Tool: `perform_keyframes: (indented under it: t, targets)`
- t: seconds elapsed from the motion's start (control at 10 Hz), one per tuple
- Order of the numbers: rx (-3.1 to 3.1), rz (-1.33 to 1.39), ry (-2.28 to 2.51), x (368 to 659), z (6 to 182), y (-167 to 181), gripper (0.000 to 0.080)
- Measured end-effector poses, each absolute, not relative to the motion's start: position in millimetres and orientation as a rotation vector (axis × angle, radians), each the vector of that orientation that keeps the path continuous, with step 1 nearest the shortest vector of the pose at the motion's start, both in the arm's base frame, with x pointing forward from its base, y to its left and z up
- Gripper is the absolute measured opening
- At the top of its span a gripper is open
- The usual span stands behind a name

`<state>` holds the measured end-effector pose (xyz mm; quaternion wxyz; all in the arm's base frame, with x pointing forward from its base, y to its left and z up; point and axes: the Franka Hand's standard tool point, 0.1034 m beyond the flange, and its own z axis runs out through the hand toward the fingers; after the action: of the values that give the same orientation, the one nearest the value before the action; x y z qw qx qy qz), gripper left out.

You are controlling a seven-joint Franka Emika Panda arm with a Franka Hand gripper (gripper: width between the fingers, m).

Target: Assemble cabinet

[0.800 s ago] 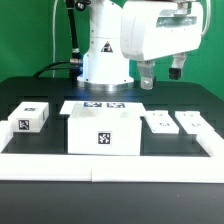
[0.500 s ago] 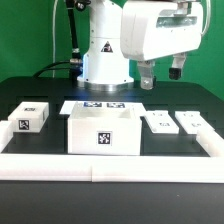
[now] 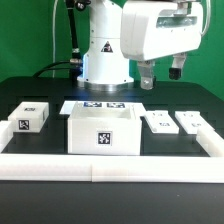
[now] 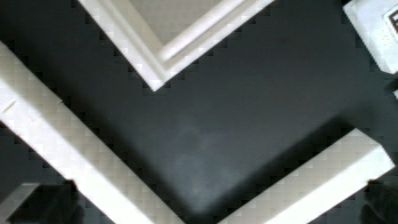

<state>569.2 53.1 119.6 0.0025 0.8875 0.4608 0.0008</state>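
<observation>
The cabinet body (image 3: 103,131), a large white open-topped box with a tag on its front, stands at the middle of the table. A small white tagged block (image 3: 30,117) lies at the exterior view's left. Two flat white tagged panels (image 3: 160,123) (image 3: 190,122) lie at its right. My gripper (image 3: 162,78) hangs open and empty high above the table, in front of the two panels. In the wrist view a white corner with a grey inside (image 4: 169,45) shows, likely the cabinet body. The gripper (image 4: 210,215) holds nothing there, and only dark finger edges (image 4: 32,205) show.
The marker board (image 3: 105,105) lies behind the cabinet body, before the white robot base (image 3: 103,60). A white rail (image 3: 110,165) borders the table's front and sides. White strips (image 4: 63,125) (image 4: 338,190) cross the dark table in the wrist view.
</observation>
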Motion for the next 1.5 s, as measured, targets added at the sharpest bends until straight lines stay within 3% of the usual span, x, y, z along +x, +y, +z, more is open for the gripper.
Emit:
perform_keyframes:
  t: [0.4,1.5]
  targets:
    - [2.452,0.018,1.875,558,104.9,31,0.0798]
    - [2.234,0.012,2.123,555,97.8,9,0.0798]
